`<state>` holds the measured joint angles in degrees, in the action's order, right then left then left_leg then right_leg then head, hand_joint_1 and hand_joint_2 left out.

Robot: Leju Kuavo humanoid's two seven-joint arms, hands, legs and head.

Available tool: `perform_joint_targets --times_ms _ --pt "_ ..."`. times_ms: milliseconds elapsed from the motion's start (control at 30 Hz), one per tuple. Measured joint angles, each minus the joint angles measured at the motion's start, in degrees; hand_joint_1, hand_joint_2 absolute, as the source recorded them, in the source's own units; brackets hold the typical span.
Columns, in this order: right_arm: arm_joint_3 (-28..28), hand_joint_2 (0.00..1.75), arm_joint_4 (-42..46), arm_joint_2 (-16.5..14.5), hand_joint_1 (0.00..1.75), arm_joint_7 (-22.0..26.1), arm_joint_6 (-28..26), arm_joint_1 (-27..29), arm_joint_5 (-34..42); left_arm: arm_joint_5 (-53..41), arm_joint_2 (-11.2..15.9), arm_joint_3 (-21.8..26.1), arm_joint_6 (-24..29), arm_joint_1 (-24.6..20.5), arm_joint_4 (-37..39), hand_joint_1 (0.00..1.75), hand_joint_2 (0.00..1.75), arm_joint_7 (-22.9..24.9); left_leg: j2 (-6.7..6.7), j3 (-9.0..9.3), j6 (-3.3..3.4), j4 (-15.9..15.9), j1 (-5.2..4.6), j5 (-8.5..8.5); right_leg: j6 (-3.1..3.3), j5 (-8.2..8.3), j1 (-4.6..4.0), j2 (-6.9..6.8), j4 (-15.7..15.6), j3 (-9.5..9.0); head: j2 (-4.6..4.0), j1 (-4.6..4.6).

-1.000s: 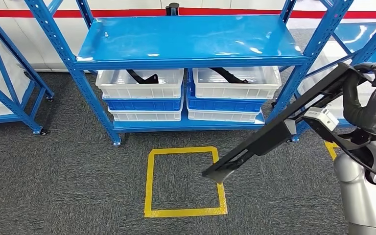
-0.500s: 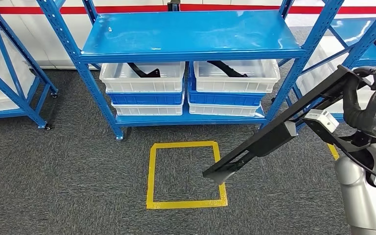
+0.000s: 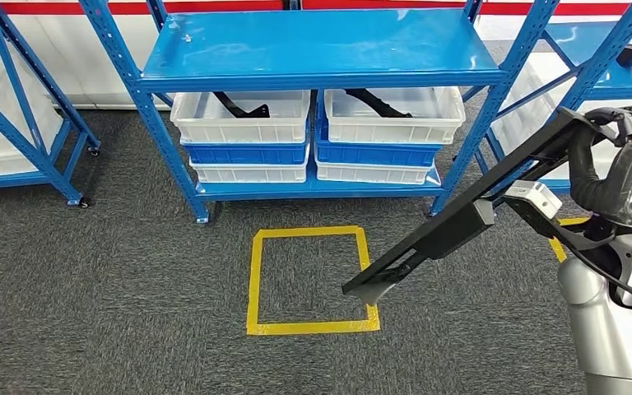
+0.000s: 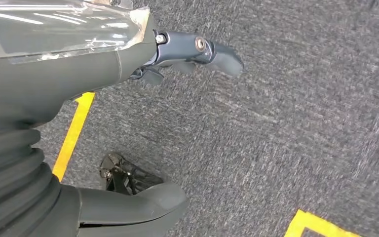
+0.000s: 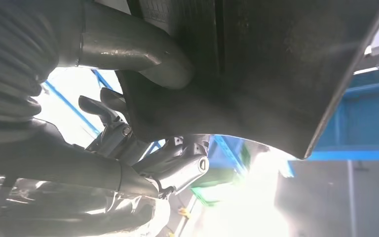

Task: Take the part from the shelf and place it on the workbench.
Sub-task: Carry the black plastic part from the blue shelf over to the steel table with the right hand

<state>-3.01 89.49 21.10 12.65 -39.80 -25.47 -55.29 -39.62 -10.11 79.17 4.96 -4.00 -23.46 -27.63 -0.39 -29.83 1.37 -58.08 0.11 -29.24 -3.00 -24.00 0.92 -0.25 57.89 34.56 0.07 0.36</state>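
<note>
The part is a long black bar, slanting down from my upper right toward the yellow floor square. My right hand grips its upper end beside my chest. In the right wrist view the part is a dark slab held between the thumb and the fingers. My left hand hangs over the grey carpet with thumb and fingers apart, holding nothing.
A blue shelf rack stands ahead. Its lower level carries two white bins stacked on blue and white ones, each with a black part inside. More blue racks stand at the left and right.
The whole picture has shifted, so the camera moved: the rack and yellow square sit higher in the frame. My right hand still holds the part the same way.
</note>
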Motion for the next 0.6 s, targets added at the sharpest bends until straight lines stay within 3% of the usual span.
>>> perform_joint_targets --times_ms 67,100,133,200,267,300,333,400,467,533,600 --pt "-0.2 1.75 -0.2 0.1 1.75 0.2 0.0 -0.2 0.2 0.0 -0.2 0.0 0.0 0.0 -0.3 0.00 1.75 0.1 0.13 -0.55 0.91 0.5 0.05 0.95 -0.81 0.05 -0.01 0.00 0.2 0.55 0.00 -0.01" --pt "-0.3 1.75 -0.4 0.1 1.75 0.3 0.0 -0.3 0.3 0.0 -0.3 0.0 0.0 0.0 -0.5 0.00 1.75 0.1 0.24 -0.95 1.46 0.8 0.15 1.58 -0.85 -0.90 -0.02 0.03 1.2 1.21 0.00 0.13" --pt "-0.3 1.75 -0.5 0.1 1.75 0.5 0.0 -0.4 0.4 0.0 -0.5 0.0 0.0 0.0 -0.9 0.00 1.75 0.3 0.37 -1.48 1.86 1.0 0.25 2.24 -0.66 -2.61 -0.04 0.05 3.4 2.21 0.00 0.24" --pt "-0.4 1.75 -0.9 0.1 1.75 0.8 0.0 -0.4 0.7 0.0 -0.8 0.0 0.0 0.1 -1.4 0.00 1.75 0.7 0.52 -2.82 2.24 1.0 0.18 3.35 -0.17 -7.05 0.03 0.09 10.8 4.66 0.00 0.49" --pt "-0.5 1.75 -1.3 0.1 1.75 1.1 0.0 -0.3 0.8 0.0 -1.0 0.0 -0.1 0.1 -1.7 0.00 1.75 1.1 0.60 -4.18 2.18 0.9 0.12 4.38 -0.67 -9.04 0.11 0.09 16.2 5.45 0.00 0.50" --pt "-0.5 1.75 -1.5 0.1 1.75 1.2 0.0 -0.2 0.7 0.0 -1.1 0.0 -0.1 0.1 -1.8 0.00 1.75 1.3 0.61 -4.80 2.07 0.9 0.14 4.84 -1.26 -8.58 0.22 0.09 15.8 4.39 0.00 0.51" --pt "-0.5 1.75 -1.6 0.1 1.75 1.3 0.0 -0.2 0.6 0.0 -1.2 0.0 -0.2 0.1 -1.9 0.00 1.75 1.5 0.61 -5.38 1.91 0.8 0.18 5.28 -1.93 -7.46 0.39 0.08 13.3 2.25 0.00 0.50" --pt "-0.5 1.75 -1.6 0.0 1.75 1.3 0.0 -0.3 0.1 0.0 -1.3 0.0 -0.2 0.1 -2.0 0.00 1.75 1.7 0.54 -6.45 1.34 0.4 0.20 6.06 -2.59 -5.94 0.59 0.13 4.8 -3.60 0.00 0.53" --pt "-0.4 1.75 -1.6 -0.1 1.75 1.0 0.0 -0.1 -0.3 -0.1 -1.4 0.0 -0.2 0.2 -2.1 0.00 1.75 1.8 0.43 -7.02 0.62 0.1 0.01 6.83 -1.93 -5.92 0.25 0.36 -0.4 -6.73 0.00 0.51" --pt "-0.3 1.75 -1.7 -0.1 1.75 0.7 0.0 0.2 -0.5 -0.2 -1.4 0.0 -0.3 0.3 -2.1 0.00 1.75 1.8 0.30 -7.21 0.03 0.2 -0.13 7.61 -0.84 -5.70 0.07 0.50 -0.8 -6.33 0.00 0.37" --pt "-0.3 1.75 -1.7 -0.1 1.75 0.6 0.0 0.3 -0.5 -0.3 -1.3 0.0 -0.3 0.5 -2.2 0.00 1.75 1.8 0.22 -7.93 -0.52 -0.8 0.06 6.20 0.52 -4.87 0.53 0.38 -0.8 -5.69 0.00 0.21"
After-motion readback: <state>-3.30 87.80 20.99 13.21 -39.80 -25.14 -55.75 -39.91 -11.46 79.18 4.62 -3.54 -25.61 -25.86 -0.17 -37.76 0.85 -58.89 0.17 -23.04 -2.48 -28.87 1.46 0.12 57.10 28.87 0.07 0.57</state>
